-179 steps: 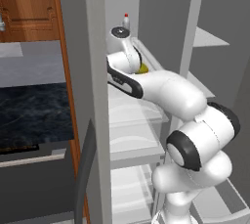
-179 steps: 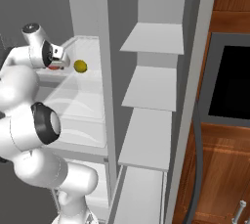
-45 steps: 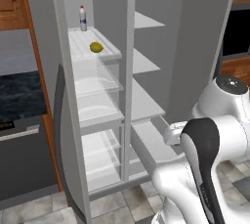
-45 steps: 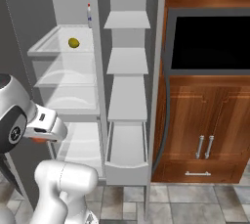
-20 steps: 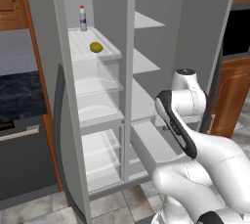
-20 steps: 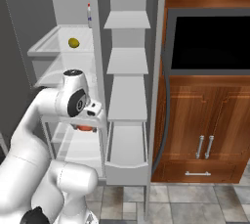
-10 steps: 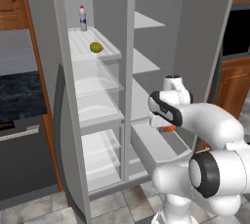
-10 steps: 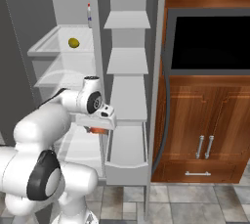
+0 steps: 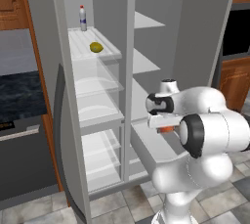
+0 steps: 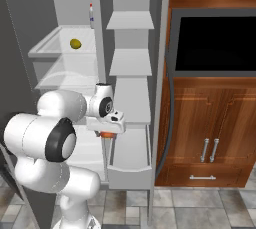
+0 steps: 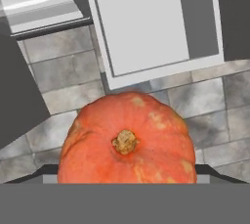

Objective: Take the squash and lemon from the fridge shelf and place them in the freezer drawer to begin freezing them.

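Note:
The orange-red squash (image 11: 126,142) with its tan stem is close up in the hand view, and my gripper (image 10: 106,134) is shut on it. From the base views the squash (image 9: 167,129) hangs at the left side of the pulled-out freezer drawer (image 10: 129,155), a little above its rim. Seen from the hand, the drawer's pale floor (image 11: 141,22) lies below and ahead, over grey floor tiles. The yellow-green lemon (image 9: 96,47) rests on the ribbed white fridge shelf (image 9: 78,42) high on the left. The squash hides my fingertips.
A small bottle (image 9: 83,17) stands at the back of the shelf. Translucent bins (image 9: 100,98) sit below it. The open fridge door (image 9: 66,135) stands to the left. Wooden cabinets (image 10: 210,123) and a dark oven (image 10: 215,43) are to the right.
The arm has swung right and slightly down with the squash, from in front of the fridge bins to the drawer's left edge. The lemon has not moved.

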Controlling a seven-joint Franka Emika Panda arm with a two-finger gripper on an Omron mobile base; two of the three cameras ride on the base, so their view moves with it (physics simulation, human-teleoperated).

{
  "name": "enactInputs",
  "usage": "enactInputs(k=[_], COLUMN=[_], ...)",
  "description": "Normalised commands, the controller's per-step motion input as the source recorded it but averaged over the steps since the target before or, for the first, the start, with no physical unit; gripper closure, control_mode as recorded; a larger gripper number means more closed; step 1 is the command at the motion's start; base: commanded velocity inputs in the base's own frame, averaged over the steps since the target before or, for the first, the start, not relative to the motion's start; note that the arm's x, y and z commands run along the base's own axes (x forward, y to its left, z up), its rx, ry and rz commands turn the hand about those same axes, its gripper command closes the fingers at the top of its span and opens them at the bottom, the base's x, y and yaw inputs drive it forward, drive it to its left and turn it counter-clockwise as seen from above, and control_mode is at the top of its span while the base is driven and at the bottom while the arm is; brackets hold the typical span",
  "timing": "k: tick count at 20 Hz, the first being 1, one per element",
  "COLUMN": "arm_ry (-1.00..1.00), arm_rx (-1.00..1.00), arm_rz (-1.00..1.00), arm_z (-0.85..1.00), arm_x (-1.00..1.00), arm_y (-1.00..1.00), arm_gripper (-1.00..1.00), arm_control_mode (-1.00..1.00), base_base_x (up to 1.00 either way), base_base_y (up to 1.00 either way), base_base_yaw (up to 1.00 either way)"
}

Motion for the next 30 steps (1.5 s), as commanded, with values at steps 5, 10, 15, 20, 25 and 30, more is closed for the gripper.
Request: enactInputs(k=[5, 10, 15, 20, 25, 30], arm_ry=[-0.02, -0.08, -0.04, 0.0, 0.04, 0.02], arm_rx=[0.0, 0.0, 0.0, 0.0, 0.0, 0.05], arm_rz=[0.0, 0.0, 0.0, 0.0, 0.0, 0.0], arm_z=[-0.54, -0.55, -0.37, -0.34, -0.42, -0.36], arm_x=[0.31, 0.39, 0.34, 0.26, 0.14, 0.12], arm_y=[-0.04, -0.02, -0.08, -0.19, -0.2, -0.15], arm_gripper=[1.0, 1.0, 1.0, 1.0, 1.0, 1.0], arm_control_mode=[-1.0, -1.0, -1.0, -1.0, -1.0, -1.0], base_base_x=[0.0, 0.0, 0.0, 0.0, 0.0, 0.0], base_base_y=[0.0, 0.0, 0.0, 0.0, 0.0, 0.0], base_base_yaw=[0.0, 0.0, 0.0, 0.0, 0.0, 0.0])
